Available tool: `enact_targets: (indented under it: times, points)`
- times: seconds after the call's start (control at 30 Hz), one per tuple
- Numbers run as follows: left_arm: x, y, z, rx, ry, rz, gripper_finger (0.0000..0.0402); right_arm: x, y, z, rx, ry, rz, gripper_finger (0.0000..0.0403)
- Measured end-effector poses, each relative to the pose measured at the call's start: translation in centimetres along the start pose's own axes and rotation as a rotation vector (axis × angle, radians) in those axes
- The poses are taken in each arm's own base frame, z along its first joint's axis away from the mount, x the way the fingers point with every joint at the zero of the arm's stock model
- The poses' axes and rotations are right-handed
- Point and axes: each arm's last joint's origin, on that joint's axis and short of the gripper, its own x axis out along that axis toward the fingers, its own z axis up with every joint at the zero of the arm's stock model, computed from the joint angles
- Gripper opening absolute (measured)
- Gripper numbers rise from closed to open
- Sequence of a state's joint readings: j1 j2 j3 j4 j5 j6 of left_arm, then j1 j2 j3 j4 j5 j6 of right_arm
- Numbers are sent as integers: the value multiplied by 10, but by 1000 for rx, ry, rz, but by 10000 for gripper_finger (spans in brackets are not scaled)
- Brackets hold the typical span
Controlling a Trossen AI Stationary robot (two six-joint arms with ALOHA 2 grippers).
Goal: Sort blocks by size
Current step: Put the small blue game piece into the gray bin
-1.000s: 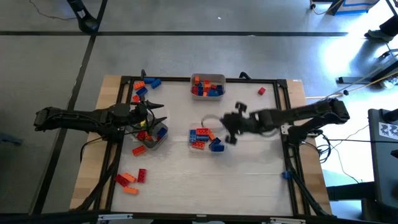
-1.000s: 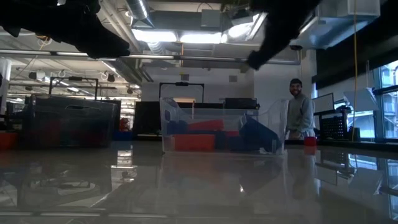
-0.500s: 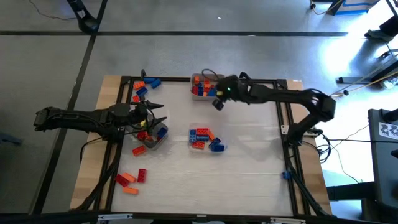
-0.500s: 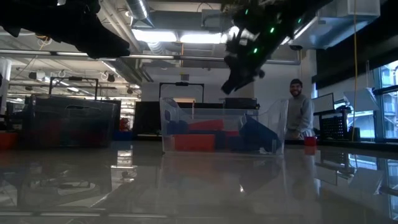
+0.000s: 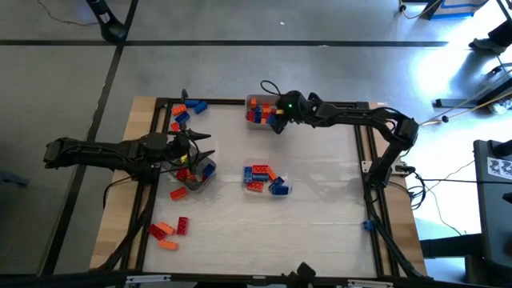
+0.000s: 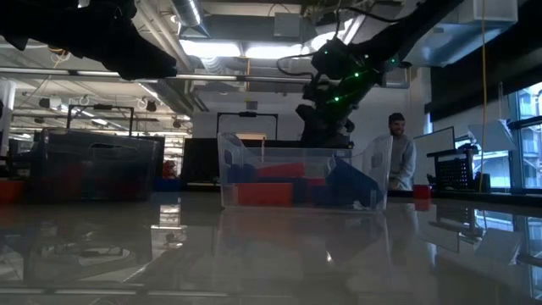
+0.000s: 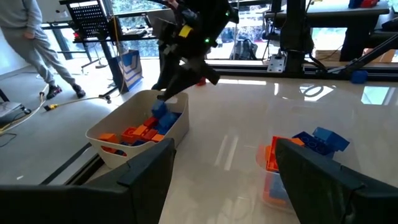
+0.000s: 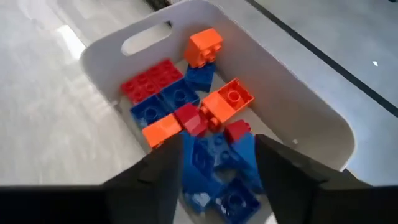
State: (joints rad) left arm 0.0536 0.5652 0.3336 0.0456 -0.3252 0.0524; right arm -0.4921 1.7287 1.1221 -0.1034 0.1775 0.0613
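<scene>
A white tray [image 5: 268, 98] at the table's far edge holds red, orange and blue blocks [image 8: 186, 93]. My right gripper [image 5: 278, 120] hangs over it, tipped down, fingers apart [image 8: 217, 149]. A blue block [image 7: 160, 109] lies atop the pile right under one fingertip; whether they touch I cannot tell. My left gripper [image 5: 202, 149] waits open at the table's left above a clear tray [image 5: 200, 174] of blocks, nothing between its fingers [image 7: 227, 180]. Another clear tray [image 5: 268, 180] with blocks stands mid-table.
Loose blocks lie at the far left [image 5: 186, 112] and near left [image 5: 168, 230]. One red block [image 5: 337, 118] sits at the far right. A black frame rail [image 5: 364, 160] borders the table. A person [image 6: 398, 157] stands beyond the table.
My right gripper has swung from beside the middle clear tray toward the table's far edge, sinking and tipping down over the white tray.
</scene>
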Motion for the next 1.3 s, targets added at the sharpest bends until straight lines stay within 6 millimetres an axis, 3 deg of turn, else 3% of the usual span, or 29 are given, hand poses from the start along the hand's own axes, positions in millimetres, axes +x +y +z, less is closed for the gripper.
enact_targets:
  times: [0.17,0.33,0.43,0.63,0.83,1.1,1.3]
  points:
    - [0,0,0,2,0,0,265,-28,4,12,-40,23,45,239]
    - [0,0,0,1,1,0,265,-83,27,20,-158,120,117,254]
    - [0,0,0,1,2,0,265,-119,48,14,-204,207,173,252]
    - [0,0,0,8,2,0,265,-180,85,-26,-256,483,225,248]
    - [0,0,0,12,-2,1,265,-222,116,-67,-299,709,186,248]
    - [0,0,0,29,4,0,265,-266,145,-102,-504,720,254,248]
    - [0,0,0,32,1,0,265,-279,153,-136,-648,752,271,248]
